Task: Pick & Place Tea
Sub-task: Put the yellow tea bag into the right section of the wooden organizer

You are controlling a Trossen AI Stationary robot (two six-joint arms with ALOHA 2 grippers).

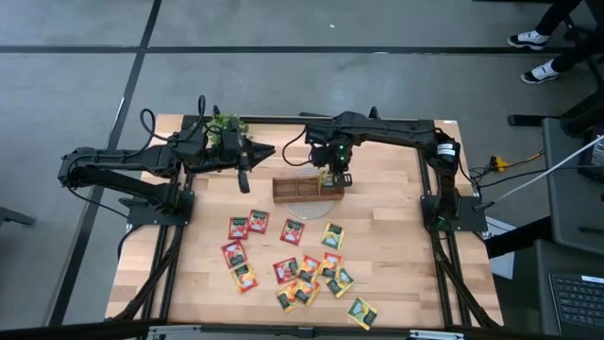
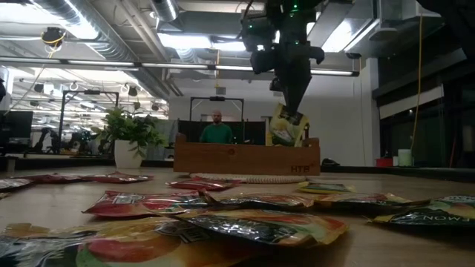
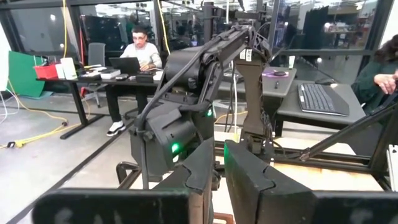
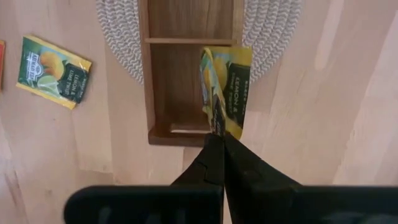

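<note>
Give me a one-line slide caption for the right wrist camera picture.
Right gripper shut on a yellow tea bag, held above the wooden tray's end compartment.

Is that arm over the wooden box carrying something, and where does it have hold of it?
Yes: the right gripper pinches a yellow tea sachet by one edge, hanging above the tray.

The tray (image 1: 307,190) lies on a mat (image 1: 316,200) at the worktop's (image 1: 396,246) far middle, a plant (image 1: 226,126) behind it to the left. Sachets (image 1: 293,269) are scattered in front. The right claw (image 1: 337,179) hangs a sachet (image 4: 227,87) over the tray's right end.
</note>
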